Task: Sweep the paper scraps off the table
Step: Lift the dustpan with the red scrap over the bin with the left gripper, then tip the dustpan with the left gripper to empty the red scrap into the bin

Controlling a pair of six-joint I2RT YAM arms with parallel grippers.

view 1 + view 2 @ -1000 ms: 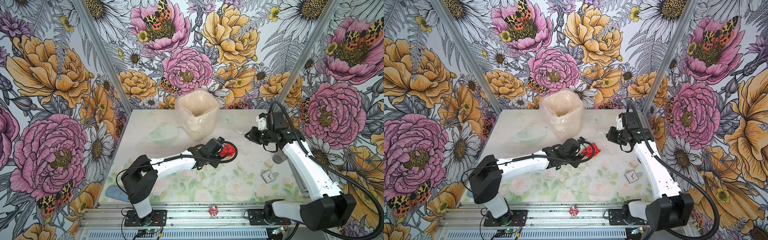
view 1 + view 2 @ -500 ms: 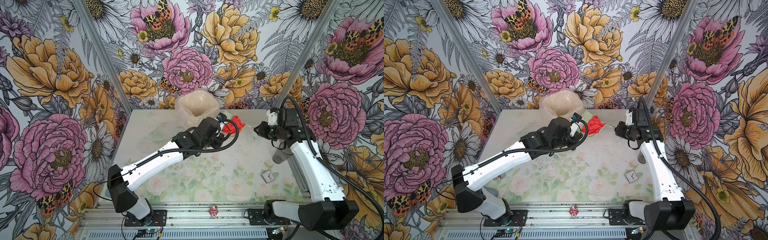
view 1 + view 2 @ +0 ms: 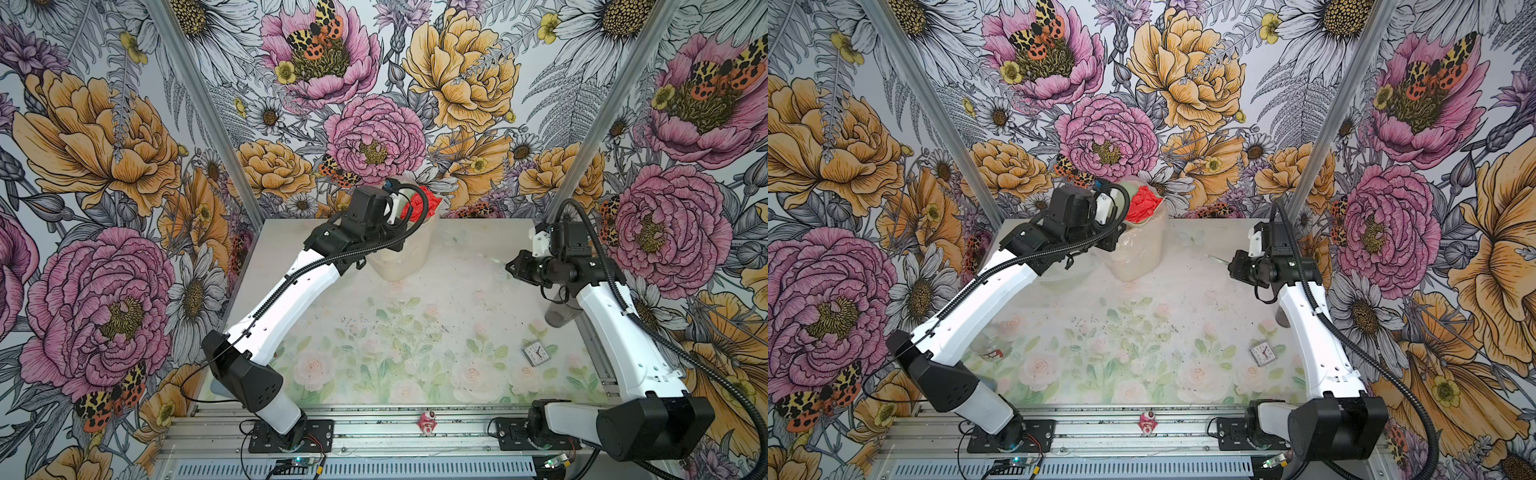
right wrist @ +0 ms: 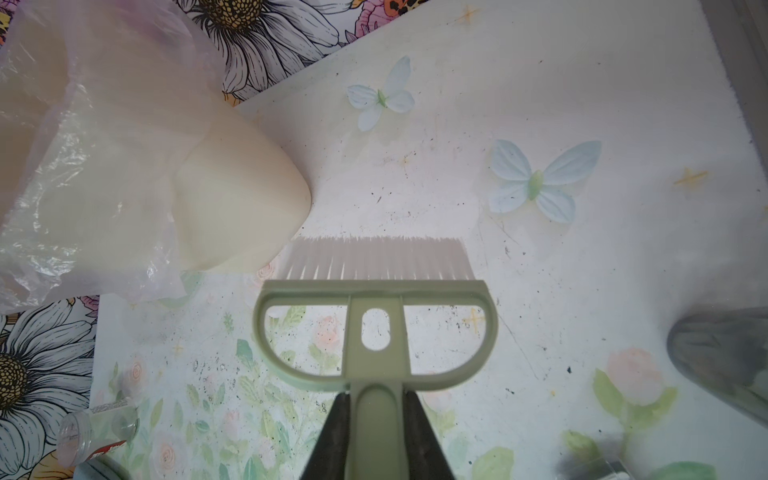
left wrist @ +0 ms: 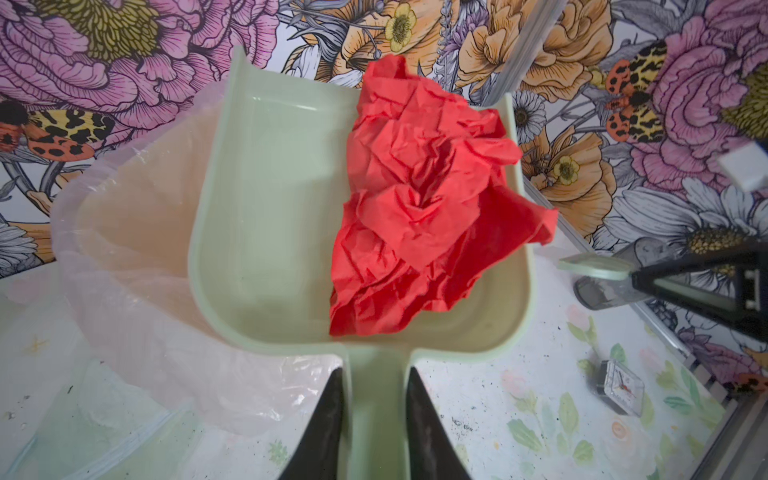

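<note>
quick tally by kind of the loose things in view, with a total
dustpan: 1
brush: 1
red paper clump: 1
bin: 1
clock: 1
figurine: 1
total: 6

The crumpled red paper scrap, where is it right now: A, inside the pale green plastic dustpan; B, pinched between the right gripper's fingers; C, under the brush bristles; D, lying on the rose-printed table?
A: the left wrist view shows the crumpled red paper scrap resting in the pale green plastic dustpan, whose handle the left gripper clamps.
</note>
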